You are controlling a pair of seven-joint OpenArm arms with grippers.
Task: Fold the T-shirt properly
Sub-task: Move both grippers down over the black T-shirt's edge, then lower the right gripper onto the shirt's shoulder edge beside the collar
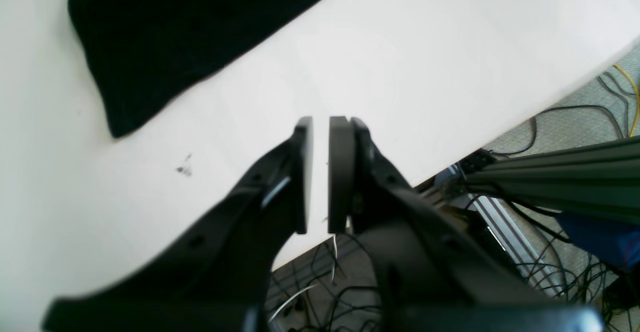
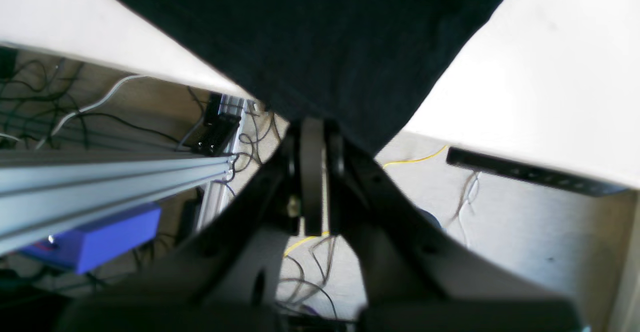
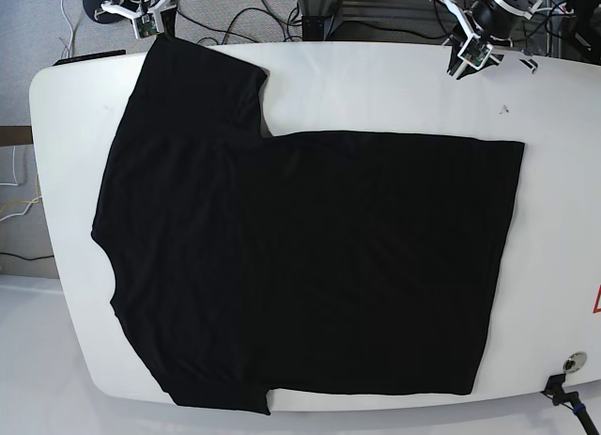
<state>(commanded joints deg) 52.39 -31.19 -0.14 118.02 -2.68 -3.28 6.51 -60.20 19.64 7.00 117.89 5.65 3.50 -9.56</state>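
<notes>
The T-shirt (image 3: 310, 256) lies flat and spread across the white table (image 3: 394, 83), collar end toward the base view's left and hem toward its right, one sleeve reaching the table's far edge and the other its near edge. No fold is made yet, judging from the full outline.

The right gripper (image 2: 314, 124) sits at the table's far edge, at the tip of the far sleeve (image 3: 202, 73). Its jaws are pressed together, and the black fabric drapes down right to their tips; it appears to hold nothing yet, though the spot itself is dark and hard to confirm. A grip at this outermost point would give control of the sleeve for folding it inward over the body.

The left gripper (image 1: 320, 122) hovers over bare table near the far edge, apart from the hem corner (image 1: 117, 127). Its jaws stand nearly closed, a narrow slit between the pads, holding nothing. This position keeps it near the hem corner, a likely second grasp point.

Below the table edge, cables and an aluminium frame rail (image 2: 100, 177) are visible.
</notes>
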